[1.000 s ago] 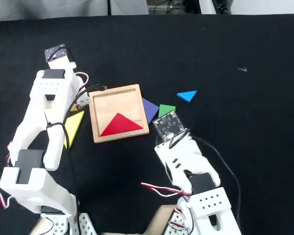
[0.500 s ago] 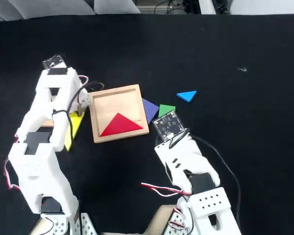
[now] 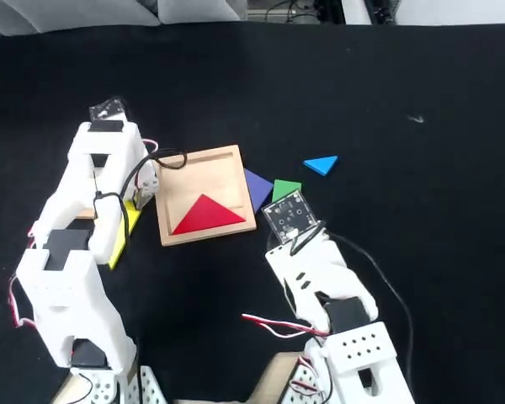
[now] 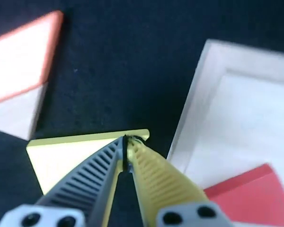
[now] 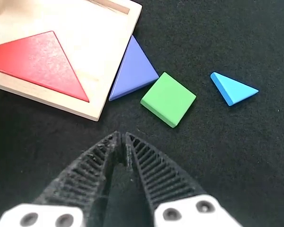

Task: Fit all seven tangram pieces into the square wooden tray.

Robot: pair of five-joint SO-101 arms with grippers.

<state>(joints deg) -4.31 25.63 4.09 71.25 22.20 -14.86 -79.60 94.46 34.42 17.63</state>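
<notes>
Our left gripper (image 4: 125, 142) is resting with its fingers pressed together. The tips are sitting on the edge of the yellow triangle (image 4: 71, 156), which is lying flat just beside the square wooden tray (image 4: 199, 94) on the left arm's side. We cannot tell whether the tips are pinching the piece or only touching it. An orange-edged piece (image 4: 14, 61) is lying a little farther from the tray on that same side.

Our right gripper (image 5: 122, 142) is hovering near the tray's opposite corner, fingers closed on nothing.

We are judging the task as barely begun (one piece of seven placed). The red triangle (image 3: 206, 215) is sitting inside the tray against one wall. The purple triangle (image 5: 132, 71) is touching the tray's outer wall, the green square (image 5: 168, 99) is lying just beyond it, and the light blue triangle (image 5: 233, 88) is lying farther out.
</notes>
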